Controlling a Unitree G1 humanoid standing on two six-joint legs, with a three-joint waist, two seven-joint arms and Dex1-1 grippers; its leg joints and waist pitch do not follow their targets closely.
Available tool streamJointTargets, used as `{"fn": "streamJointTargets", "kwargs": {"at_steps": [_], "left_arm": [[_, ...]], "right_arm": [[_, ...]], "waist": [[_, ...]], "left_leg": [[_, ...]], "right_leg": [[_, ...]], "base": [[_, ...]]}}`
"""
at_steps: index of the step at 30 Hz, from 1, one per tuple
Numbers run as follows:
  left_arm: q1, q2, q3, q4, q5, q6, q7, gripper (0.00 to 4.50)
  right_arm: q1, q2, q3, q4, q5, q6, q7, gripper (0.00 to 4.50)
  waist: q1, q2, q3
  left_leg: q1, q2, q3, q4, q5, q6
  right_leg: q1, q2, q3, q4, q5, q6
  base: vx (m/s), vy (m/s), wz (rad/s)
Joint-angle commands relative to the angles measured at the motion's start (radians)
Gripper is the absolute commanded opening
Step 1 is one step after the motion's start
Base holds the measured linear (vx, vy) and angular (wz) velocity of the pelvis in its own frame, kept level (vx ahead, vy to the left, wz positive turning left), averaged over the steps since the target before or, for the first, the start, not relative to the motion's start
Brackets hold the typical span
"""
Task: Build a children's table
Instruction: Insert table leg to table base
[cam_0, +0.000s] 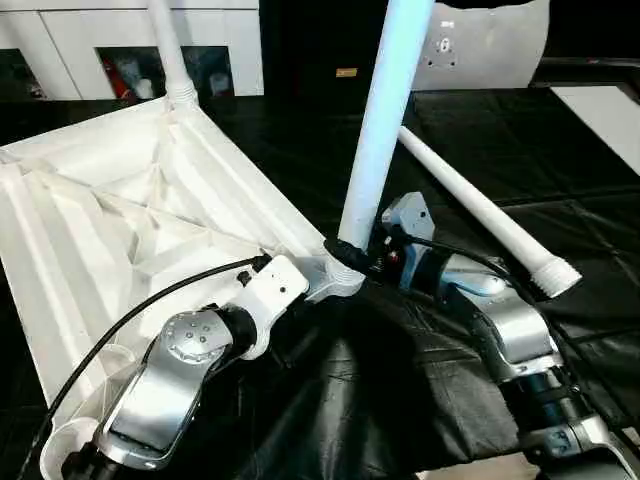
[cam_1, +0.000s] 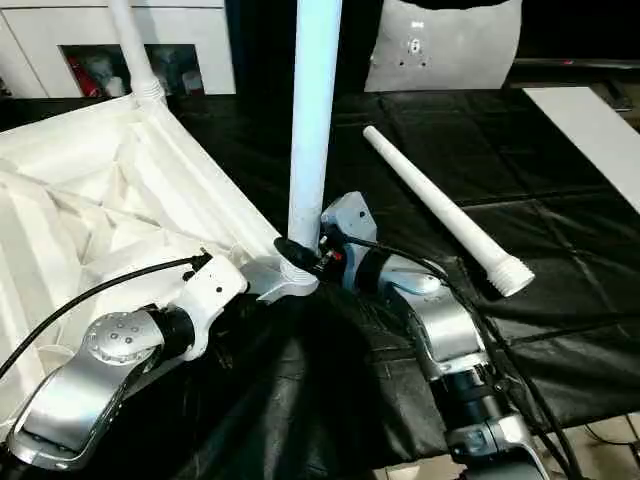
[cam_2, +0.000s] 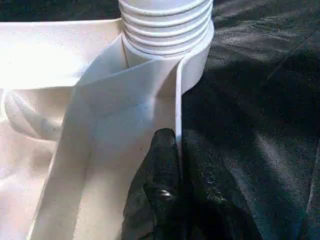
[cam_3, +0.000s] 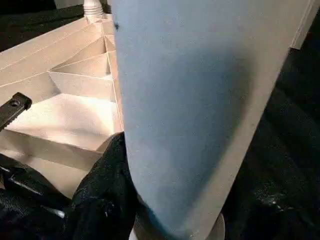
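White plastic table top, upside down on black cloth, ribbed underside showing. One leg stands in the far corner socket. A second leg stands upright in the near corner socket; right gripper is clamped around its base. Left gripper is pinched narrow on the top's thin rim beside that socket. A third leg lies loose on the cloth, well apart to the right.

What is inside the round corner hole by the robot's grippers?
A white table leg stands in that corner socket, its top threads showing. How deep it goes is hidden by the socket wall.
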Motion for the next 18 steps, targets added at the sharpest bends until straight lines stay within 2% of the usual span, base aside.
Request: {"fn": "streamJointTargets", "kwargs": {"at_steps": [1, 2, 3, 4, 5, 6, 7, 8, 9, 11, 12, 13, 14, 16, 17, 18], "left_arm": [[-0.009, -0.015, -0.085, -0.038, -0.023, -0.001, -0.025, 0.00], [-0.009, -0.013, -0.085, -0.039, -0.023, -0.002, -0.027, 0.00], [-0.011, -0.011, -0.082, -0.040, -0.027, 0.000, -0.033, 0.00], [-0.014, -0.010, -0.078, -0.043, -0.033, 0.003, -0.039, 0.00], [-0.017, -0.007, -0.075, -0.039, -0.036, 0.003, -0.045, 0.00], [-0.018, -0.006, -0.074, -0.038, -0.037, 0.002, -0.046, 0.00], [-0.023, 0.000, -0.073, -0.033, -0.038, -0.001, -0.054, 0.00], [-0.029, 0.013, -0.071, -0.023, -0.033, -0.011, -0.062, 0.00], [-0.032, 0.020, -0.072, -0.019, -0.032, -0.014, -0.065, 0.00], [-0.040, 0.042, -0.073, -0.004, -0.026, -0.037, -0.075, 0.00], [-0.048, 0.062, -0.071, 0.015, -0.021, -0.064, -0.087, 0.00], [-0.057, 0.083, -0.070, 0.034, -0.020, -0.095, -0.106, 0.00], [-0.065, 0.104, -0.068, 0.055, -0.018, -0.120, -0.124, 0.00], [-0.079, 0.138, -0.072, 0.090, -0.019, -0.190, -0.170, 0.00], [-0.081, 0.143, -0.072, 0.095, -0.021, -0.198, -0.179, 0.00], [-0.084, 0.151, -0.073, 0.104, -0.026, -0.212, -0.195, 0.00]], "right_arm": [[0.061, 0.010, 0.069, 0.181, -0.060, 0.094, -0.021, 2.25], [0.061, 0.011, 0.067, 0.183, -0.060, 0.093, -0.023, 2.62], [0.060, 0.015, 0.062, 0.189, -0.059, 0.088, -0.026, 2.62], [0.060, 0.018, 0.056, 0.194, -0.056, 0.084, -0.026, 2.64], [0.060, 0.020, 0.051, 0.198, -0.054, 0.075, -0.027, 2.73], [0.060, 0.021, 0.049, 0.200, -0.053, 0.071, -0.027, 2.89], [0.059, 0.021, 0.045, 0.203, -0.051, 0.066, -0.028, 3.04], [0.065, 0.014, 0.045, 0.200, -0.052, 0.045, -0.017, 3.12], [0.067, 0.011, 0.045, 0.199, -0.053, 0.035, -0.011, 3.16], [0.076, 0.001, 0.040, 0.188, -0.049, 0.030, 0.004, 3.36], [0.091, -0.015, 0.030, 0.161, -0.035, 0.029, 0.029, 3.36], [0.110, -0.035, 0.022, 0.123, -0.022, 0.027, 0.054, 3.58], [0.134, -0.058, 0.015, 0.079, -0.007, 0.024, 0.082, 3.67], [0.168, -0.089, -0.004, 0.019, 0.020, 0.019, 0.113, 3.74], [0.173, -0.092, -0.009, 0.011, 0.024, 0.018, 0.116, 3.83], [0.181, -0.099, -0.019, -0.004, 0.032, 0.016, 0.120, 3.93]], "waist": [[0.013, 0.008, -0.011], [0.014, 0.013, -0.012], [0.015, 0.017, -0.013], [0.013, 0.015, -0.016], [0.018, 0.016, -0.020], [0.018, 0.017, -0.019], [0.022, 0.015, -0.022], [0.026, 0.026, -0.023], [0.028, 0.019, -0.024], [0.037, 0.026, -0.029], [0.035, 0.015, -0.029], [0.040, 0.017, -0.028], [0.046, 0.023, -0.034], [0.057, 0.032, -0.036], [0.063, 0.032, -0.040], [0.065, 0.030, -0.041]], "left_leg": [[-0.011, 0.111, -0.056, -0.088, -0.266, 0.061], [-0.011, 0.111, -0.057, -0.088, -0.265, 0.059], [-0.011, 0.113, -0.057, -0.088, -0.254, 0.058], [-0.009, 0.113, -0.056, -0.087, -0.241, 0.057], [-0.004, 0.114, -0.050, -0.083, -0.215, 0.060], [-0.007, 0.113, -0.049, -0.085, -0.201, 0.064], [-0.008, 0.112, -0.046, -0.081, -0.151, 0.081], [-0.007, 0.111, -0.046, -0.079, -0.140, 0.084], [-0.006, 0.110, -0.041, -0.076, -0.121, 0.096], [-0.006, 0.110, -0.042, -0.073, -0.101, 0.104], [-0.010, 0.109, -0.041, -0.071, -0.079, 0.118], [-0.011, 0.106, -0.041, -0.069, -0.066, 0.131], [-0.006, 0.103, -0.039, -0.061, -0.026, 0.153], [-0.002, 0.106, -0.035, -0.056, 0.041, 0.186], [0.003, 0.107, -0.033, -0.051, 0.075, 0.203], [0.003, 0.109, -0.034, -0.051, 0.097, 0.216]], "right_leg": [[0.025, -0.116, 0.076, -0.092, -0.445, -0.203], [0.025, -0.117, 0.076, -0.091, -0.445, -0.205], [0.026, -0.115, 0.075, -0.088, -0.408, -0.212], [0.026, -0.112, 0.075, -0.087, -0.383, -0.222], [0.025, -0.111, 0.076, -0.082, -0.313, -0.239], [0.029, -0.111, 0.075, -0.080, -0.285, -0.245], [0.034, -0.109, 0.073, -0.071, -0.199, -0.262], [0.036, -0.110, 0.073, -0.068, -0.179, -0.269], [0.037, -0.109, 0.073, -0.067, -0.148, -0.281], [0.041, -0.109, 0.071, -0.062, -0.114, -0.296], [0.048, -0.108, 0.069, -0.056, -0.082, -0.301], [0.050, -0.108, 0.069, -0.057, -0.074, -0.299], [0.052, -0.109, 0.070, -0.051, -0.036, -0.296], [0.049, -0.107, 0.067, -0.043, 0.039, -0.310], [0.047, -0.103, 0.065, -0.035, 0.085, -0.315], [0.048, -0.103, 0.062, -0.031, 0.111, -0.322]], "base": [[0.000, 0.000, 0.00], [0.000, 0.000, 0.00], [0.000, 0.000, 0.00], [0.000, 0.000, 0.00], [0.000, 0.000, 0.00], [0.000, 0.000, 0.00], [0.000, 0.000, 0.00], [0.000, 0.000, 0.00], [0.000, 0.000, 0.00], [0.000, 0.000, 0.00], [0.000, 0.000, 0.00], [0.000, 0.000, 0.00], [0.000, 0.000, 0.00], [0.000, 0.000, 0.00], [0.000, 0.000, 0.00], [0.000, 0.000, 0.00]]}}
